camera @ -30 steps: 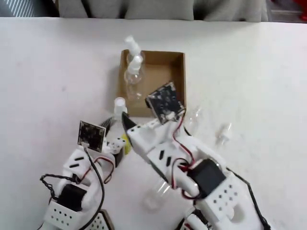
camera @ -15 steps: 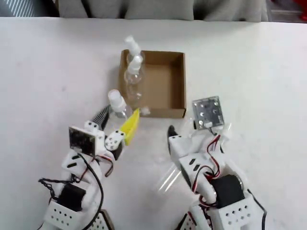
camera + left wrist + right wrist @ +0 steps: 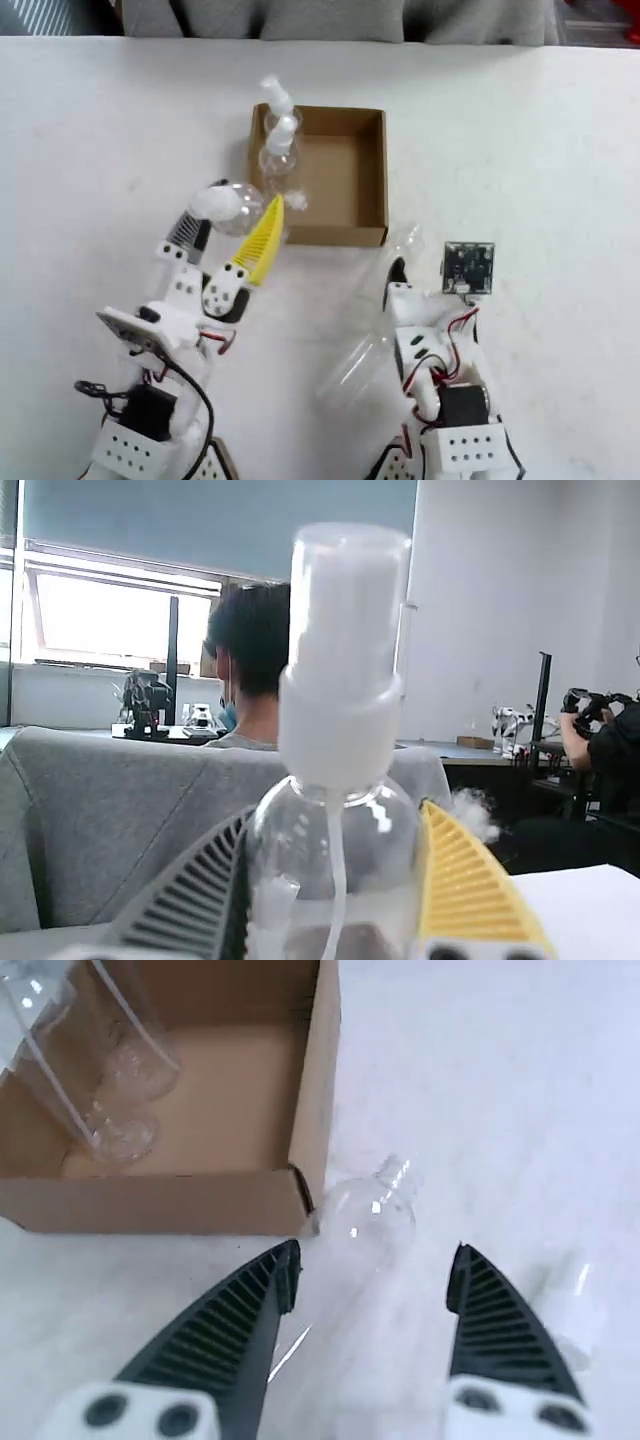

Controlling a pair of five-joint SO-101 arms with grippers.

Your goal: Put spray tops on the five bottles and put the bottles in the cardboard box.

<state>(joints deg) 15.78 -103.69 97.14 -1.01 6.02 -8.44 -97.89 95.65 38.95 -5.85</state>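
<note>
Placement looks like the step in hand. The left jaws are clamped on a capped bottle (image 3: 338, 810), held just off the near corner of the box (image 3: 378, 170) on the left arm's side. Two capped bottles (image 3: 277, 150) stand inside along that same wall. To do this well, I would lift the bottle high enough for its base to pass the rim. Then I would lower it onto the bare floor beside the pair and let go only once it rests.

The right jaws stand apart above a bare bottle (image 3: 372, 1215) lying on the counter (image 3: 520, 130), just beside the box's other near corner. What looks like a loose spray top (image 3: 572, 1295) lies near it. A second bare bottle (image 3: 345, 372) lies closer to the right arm. That arm should probably keep off the box until the drop is done.
</note>
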